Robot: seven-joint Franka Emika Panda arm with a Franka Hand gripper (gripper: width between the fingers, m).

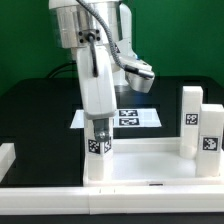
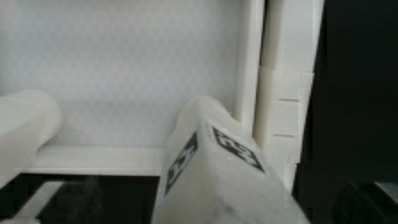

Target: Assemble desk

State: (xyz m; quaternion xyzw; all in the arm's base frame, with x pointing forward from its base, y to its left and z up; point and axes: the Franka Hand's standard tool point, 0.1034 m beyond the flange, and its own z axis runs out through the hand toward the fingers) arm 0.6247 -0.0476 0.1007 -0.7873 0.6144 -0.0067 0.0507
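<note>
Gripper [image 1: 100, 112] above an upright tagged leg [image 1: 99, 150], finger spread and any contact not discernible, rimmed tabletop panel [image 1: 150, 160] on black table [image 1: 40, 110], two more legs [image 1: 200, 125] standing at exterior view's right, marker board [image 1: 135, 117] behind, green backdrop [image 1: 195, 40]

Overall light: bright and even in both views, seemingly from above.
Exterior view: small and soft; the tags on the marker board [image 1: 128, 116] blur into dark blotches.
Glare: white parts are washed out, so the tabletop panel [image 1: 150, 160] loses surface detail and its edges merge with the border rail [image 1: 120, 205].
Shadows: faint grey shading under the arm [image 1: 95, 70] on the black table [image 1: 40, 110]; the table itself reads as flat black.
Wrist view: close parts are out of focus, and a leg [image 2: 222, 165] shows a smeared tag.
Contrast: harsh, white against black, few midtones.
</note>
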